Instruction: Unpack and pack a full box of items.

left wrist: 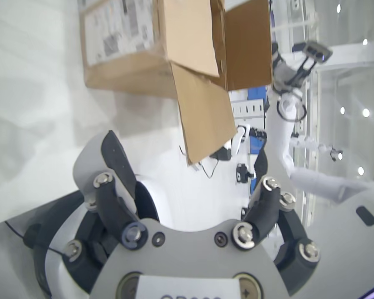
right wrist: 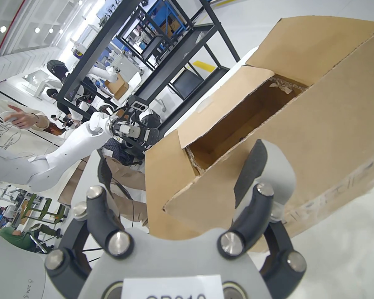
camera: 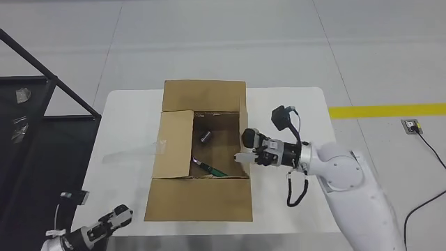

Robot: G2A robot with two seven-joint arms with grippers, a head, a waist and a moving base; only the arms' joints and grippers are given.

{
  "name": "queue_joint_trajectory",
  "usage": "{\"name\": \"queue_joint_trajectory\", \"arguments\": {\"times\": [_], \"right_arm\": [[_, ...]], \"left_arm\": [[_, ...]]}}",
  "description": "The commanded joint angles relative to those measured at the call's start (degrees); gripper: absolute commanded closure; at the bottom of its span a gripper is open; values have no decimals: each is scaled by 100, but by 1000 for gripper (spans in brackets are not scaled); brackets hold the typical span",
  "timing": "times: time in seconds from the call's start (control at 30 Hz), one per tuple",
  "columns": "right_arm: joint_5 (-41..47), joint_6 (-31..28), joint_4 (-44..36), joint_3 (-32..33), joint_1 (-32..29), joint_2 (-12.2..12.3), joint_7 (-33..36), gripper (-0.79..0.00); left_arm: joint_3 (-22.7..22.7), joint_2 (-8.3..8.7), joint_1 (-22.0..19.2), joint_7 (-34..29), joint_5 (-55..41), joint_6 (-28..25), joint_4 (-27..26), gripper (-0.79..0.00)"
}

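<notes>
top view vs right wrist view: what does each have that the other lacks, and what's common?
Top view: looks straight down into the cardboard box to its floor, where a small dark item and a longer item with a green edge lie apart.
Right wrist view: the box's outer side wall seen close up, with the inside floor hidden behind it.
Both: the box with its flaps open, and the open right gripper at that side wall.
</notes>
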Motion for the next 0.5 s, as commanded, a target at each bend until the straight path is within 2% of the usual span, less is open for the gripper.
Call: {"name": "queue_joint_trajectory", "arguments": {"times": [0.0, 0.17, 0.3, 0.47], "right_arm": [[-73, 56, 319, -254, 296, -40, -103, -785], [-278, 227, 1048, -871, 872, -168, -366, -785], [-284, 299, 1661, -1294, 1211, -283, -548, -785], [-199, 198, 2265, -1600, 1478, -386, -715, -785]], "left_arm": [[54, 27, 1, -299, -79, -81, 18, -785], [280, 55, 35, -428, -295, -51, -56, -785], [400, 28, 82, 296, -273, 20, -235, -785], [509, 32, 124, 517, -506, 227, -454, -785]]}}
